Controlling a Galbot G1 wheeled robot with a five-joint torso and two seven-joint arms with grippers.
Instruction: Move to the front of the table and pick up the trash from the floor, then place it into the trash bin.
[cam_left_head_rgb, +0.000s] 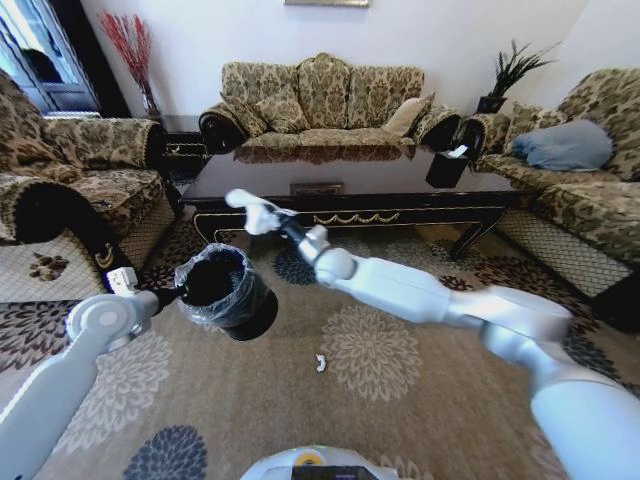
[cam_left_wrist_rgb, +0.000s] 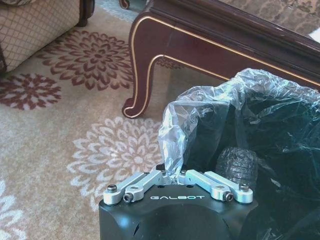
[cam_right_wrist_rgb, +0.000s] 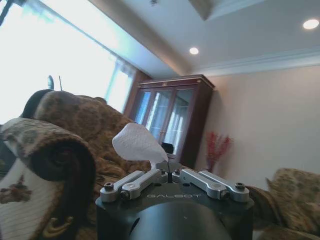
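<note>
While left hand (cam_left_wrist_rgb: 177, 176) clamps the trash bin (cam_left_head_rgb: 225, 290) liner (bin lifted), right hand (cam_left_head_rgb: 262, 216) pinches white tissue (cam_right_wrist_rgb: 136, 144).

Glossy white arms, black GALBOT-marked wrists, silver screw-studded linkages on each pincer (cam_left_wrist_rgb: 177, 172).

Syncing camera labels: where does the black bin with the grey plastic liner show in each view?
Head view: the round black trash bin with ruffled grey plastic liner sits lower left of centre, held at its rim by the left tool.
Left wrist view: bin liner at right, pinched in the left tool.
Right wrist view: not in it.
Shared landmark: the glossy dark wood coffee table, in the head and left wrist views.
</note>
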